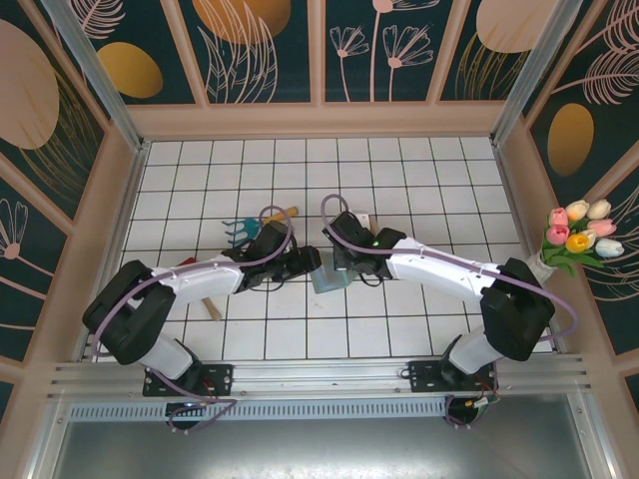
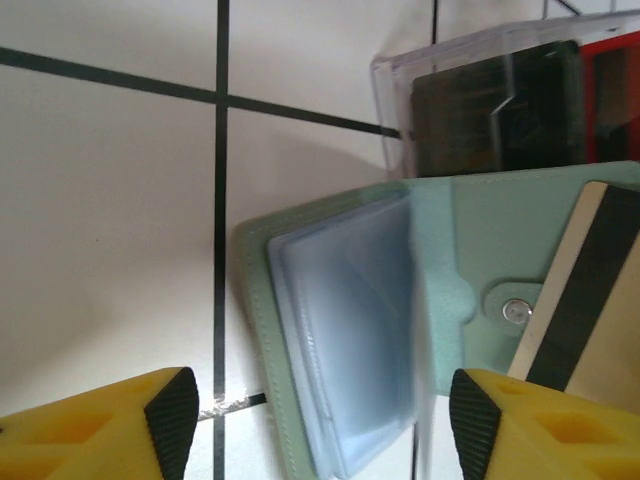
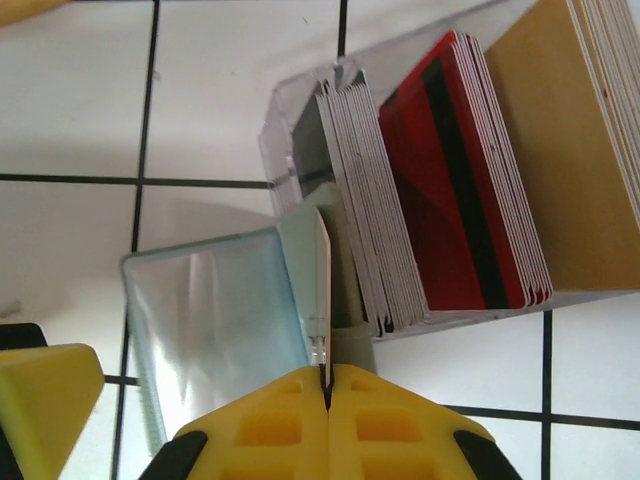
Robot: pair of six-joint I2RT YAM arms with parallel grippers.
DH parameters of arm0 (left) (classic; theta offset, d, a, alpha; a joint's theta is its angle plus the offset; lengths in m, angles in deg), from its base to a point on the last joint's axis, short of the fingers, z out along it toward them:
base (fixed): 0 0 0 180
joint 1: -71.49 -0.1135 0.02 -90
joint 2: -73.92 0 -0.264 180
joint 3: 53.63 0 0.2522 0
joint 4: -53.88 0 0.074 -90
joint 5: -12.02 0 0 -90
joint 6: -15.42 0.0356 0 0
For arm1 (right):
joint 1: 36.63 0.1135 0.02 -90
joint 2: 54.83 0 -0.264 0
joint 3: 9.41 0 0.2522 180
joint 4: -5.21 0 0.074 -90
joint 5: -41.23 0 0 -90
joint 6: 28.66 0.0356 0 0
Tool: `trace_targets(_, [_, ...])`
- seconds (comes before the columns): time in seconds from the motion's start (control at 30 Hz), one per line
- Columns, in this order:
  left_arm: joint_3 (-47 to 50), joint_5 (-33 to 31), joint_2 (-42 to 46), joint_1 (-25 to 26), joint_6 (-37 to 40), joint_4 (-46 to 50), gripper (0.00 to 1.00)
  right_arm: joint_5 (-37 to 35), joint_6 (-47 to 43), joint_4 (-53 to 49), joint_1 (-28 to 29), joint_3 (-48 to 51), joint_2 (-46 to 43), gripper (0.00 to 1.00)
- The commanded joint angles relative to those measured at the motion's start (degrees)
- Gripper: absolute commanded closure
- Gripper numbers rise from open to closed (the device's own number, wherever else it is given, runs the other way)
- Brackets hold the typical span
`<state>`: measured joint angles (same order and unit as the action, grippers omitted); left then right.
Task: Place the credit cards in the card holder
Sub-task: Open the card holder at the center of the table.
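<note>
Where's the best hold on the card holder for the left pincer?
Probably the bare long edge of the card holder, beside the clear sleeves, coming from the side away from the card case. It lies open and free there; the snap side is taken by the striped card the right pincer holds.

From above, the card holder [image 1: 326, 280] sits mostly hidden under the left gripper [image 1: 312, 267] and right gripper [image 1: 345, 273]; in the left wrist view one end of it, the striped credit card [image 2: 590, 290] and the clear case [image 2: 395, 100] run off the edges.
</note>
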<state>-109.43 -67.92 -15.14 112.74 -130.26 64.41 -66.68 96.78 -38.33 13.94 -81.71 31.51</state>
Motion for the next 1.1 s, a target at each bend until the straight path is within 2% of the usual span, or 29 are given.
trace_targets(0.0, [-1.6,-0.5,-1.67,0.56,-2.03,-0.78,0.37,0.28,-1.75,0.47,-0.91,2.47,-1.51,1.0])
trace_targets(0.1, [-0.96,-1.66,-2.35,0.85,-3.62,-0.96,0.45,2.62,-3.36,2.65,-1.04,3.8,-2.09,1.0])
trace_targets(0.23, [1.19,-4.21,-1.03,0.86,-5.87,-1.37,0.46,7.0,-5.4,5.53,-1.1,5.69,-2.68,1.0])
trace_targets(0.43, [3.51,0.55,-2.2,0.85,-8.37,-8.94,0.47,6.08,-5.67,5.24,-1.17,6.67,-0.97,1.0])
trace_targets(0.57, [3.86,1.1,-2.03,0.94,-8.88,-11.12,0.58,5.95,-5.59,5.22,-1.35,6.78,-1.0,1.0])
trace_targets(0.73, [4.98,1.05,-0.53,0.92,-9.05,-13.02,0.82,6.08,-4.68,5.63,-1.74,7.17,-1.67,1.0])
trace_targets(0.9, [5.25,1.94,0.0,0.88,-7.43,-12.92,0.99,8.48,-4.0,7.43,-2.66,7.07,-3.96,1.0])
trace_targets(1.07, [4.17,1.06,3.18,0.93,-4.71,-8.9,1.0,10.96,-2.72,9.12,-4.11,6.21,-8.36,1.0])
